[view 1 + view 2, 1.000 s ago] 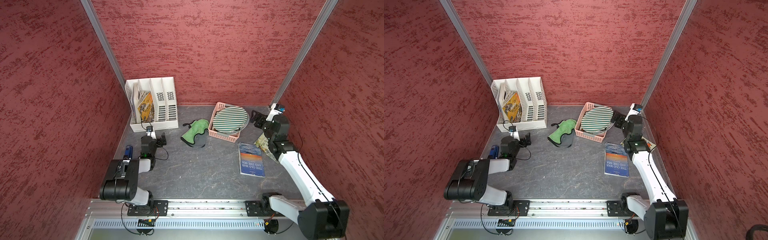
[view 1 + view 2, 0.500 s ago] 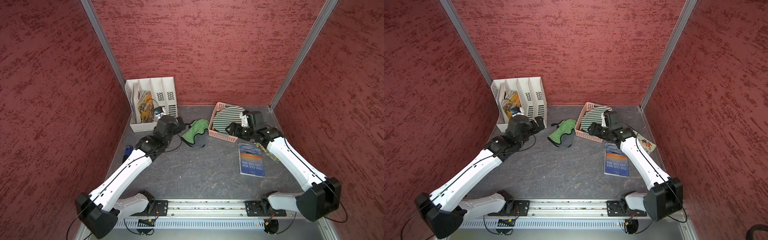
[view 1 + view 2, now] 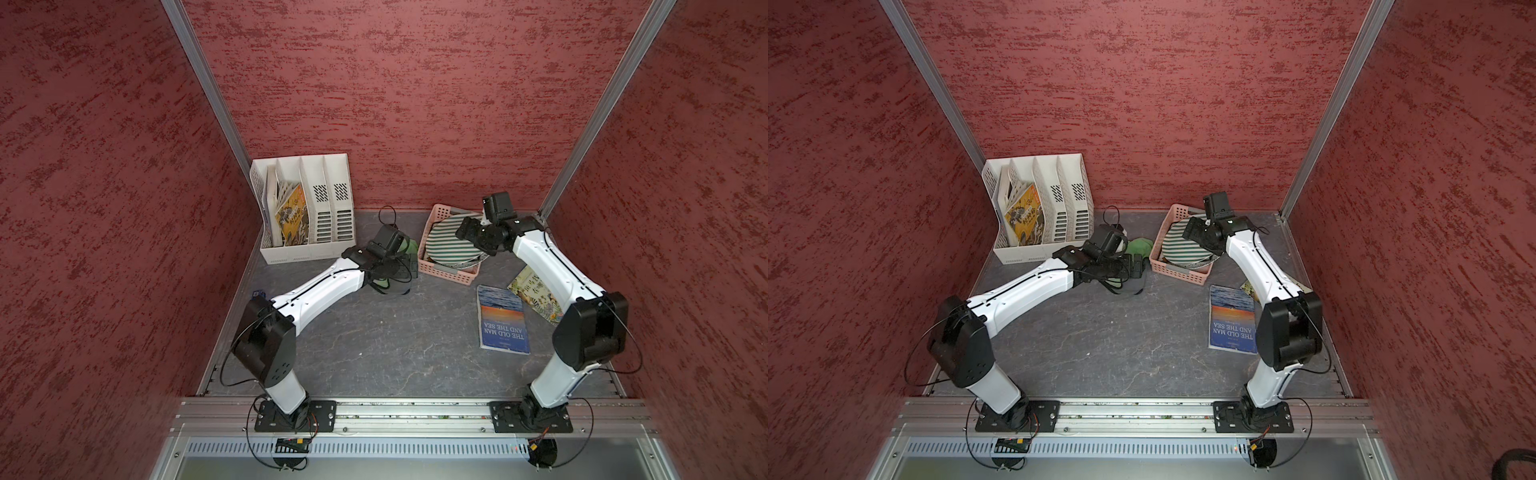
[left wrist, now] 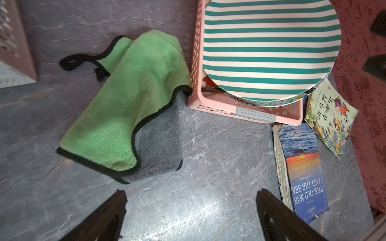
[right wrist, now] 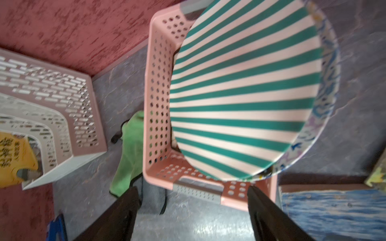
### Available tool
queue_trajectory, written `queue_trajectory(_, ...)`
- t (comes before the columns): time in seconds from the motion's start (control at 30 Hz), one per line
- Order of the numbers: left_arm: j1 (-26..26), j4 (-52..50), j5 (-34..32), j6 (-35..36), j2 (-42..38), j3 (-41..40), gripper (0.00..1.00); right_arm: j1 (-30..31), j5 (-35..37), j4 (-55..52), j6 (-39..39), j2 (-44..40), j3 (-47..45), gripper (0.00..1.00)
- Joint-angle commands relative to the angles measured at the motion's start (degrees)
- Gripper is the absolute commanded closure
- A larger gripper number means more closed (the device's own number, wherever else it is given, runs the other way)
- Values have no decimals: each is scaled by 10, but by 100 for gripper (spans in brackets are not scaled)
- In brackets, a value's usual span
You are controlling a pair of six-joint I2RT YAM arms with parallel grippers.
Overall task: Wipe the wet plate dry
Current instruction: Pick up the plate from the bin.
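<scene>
Resting tilted in the pink basket (image 3: 446, 275), striped plate (image 3: 451, 245) faces up — left tool (image 4: 191, 193), right tool (image 5: 192, 188) spread wide, empty.

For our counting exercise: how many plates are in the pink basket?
2, both in the pink basket: a striped plate on top, a patterned plate beneath. Others may be hidden.

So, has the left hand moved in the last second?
Yes. The left hand swung from just in front of the rack over to the rack's right, and now hangs open above the cloth, beside the basket.
</scene>
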Motion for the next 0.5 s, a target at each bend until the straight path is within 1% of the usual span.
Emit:
queue_trajectory(0.0,8,18,43,47,24,13,0,-28,28,-9,7,32,36,14)
queue_trajectory(0.1,19,20,51,66,38,25,0,-52,26,-11,1,71,72,14)
queue_trajectory(0.2,35,14,69,69,40,35,0,-68,13,-18,2,113,109,16)
queue_trajectory(0.3,57,22,91,74,38,31,0,-76,13,-24,9,150,132,17)
queue_trajectory(0.4,71,25,99,81,39,29,0,-80,16,-37,12,178,151,17)
queue_trajectory(0.43,75,22,103,80,39,31,0,-81,20,-48,8,184,161,16)
queue_trajectory(0.47,79,19,106,79,40,32,0,-81,27,-54,1,188,167,12)
